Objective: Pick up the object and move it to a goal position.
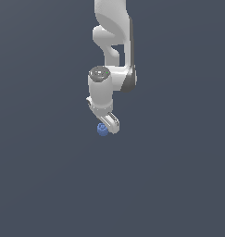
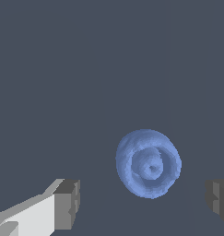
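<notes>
The object is a small blue lumpy ball (image 1: pixel 103 130) on the dark grey floor, seen just below the white arm in the exterior view. In the wrist view it is a blue round thing with ring-like ridges (image 2: pixel 148 163). My white gripper (image 1: pixel 109 126) is right over it, pointing down. In the wrist view the gripper (image 2: pixel 143 205) is open, with one grey fingertip (image 2: pixel 67 203) on one side and the other fingertip (image 2: pixel 218 202) at the frame's edge. The ball lies between the fingers, a little beyond their tips, untouched.
The white Panda arm (image 1: pixel 112 41) comes down from the top of the exterior view. A plain dark grey floor (image 1: pixel 49 176) lies all around. No other object or goal marker shows.
</notes>
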Robot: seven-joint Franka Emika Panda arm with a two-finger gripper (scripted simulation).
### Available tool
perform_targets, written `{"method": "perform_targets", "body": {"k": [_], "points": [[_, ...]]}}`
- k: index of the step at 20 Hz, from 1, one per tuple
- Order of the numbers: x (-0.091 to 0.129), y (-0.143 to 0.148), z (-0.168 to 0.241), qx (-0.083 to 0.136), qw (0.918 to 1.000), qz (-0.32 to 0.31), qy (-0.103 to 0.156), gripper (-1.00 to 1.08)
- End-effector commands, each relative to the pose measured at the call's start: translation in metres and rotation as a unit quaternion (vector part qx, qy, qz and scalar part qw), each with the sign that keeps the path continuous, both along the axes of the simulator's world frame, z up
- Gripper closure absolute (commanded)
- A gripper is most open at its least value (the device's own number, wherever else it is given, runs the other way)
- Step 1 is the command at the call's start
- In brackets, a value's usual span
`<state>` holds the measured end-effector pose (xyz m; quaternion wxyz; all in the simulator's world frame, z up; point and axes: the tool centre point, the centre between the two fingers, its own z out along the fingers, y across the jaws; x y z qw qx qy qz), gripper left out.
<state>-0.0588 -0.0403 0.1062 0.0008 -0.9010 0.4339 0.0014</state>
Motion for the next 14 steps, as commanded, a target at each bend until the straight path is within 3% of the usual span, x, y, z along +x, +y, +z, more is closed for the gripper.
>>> {"method": "perform_targets", "body": {"k": [1,14], "points": [[-0.004,-0.0031,-0.0036,0.0,0.9995,-0.032,0.0,-0.92],[-0.0135,-0.0104,-0.0114,-0.001,0.9948,-0.102,-0.001,-0.92]]}}
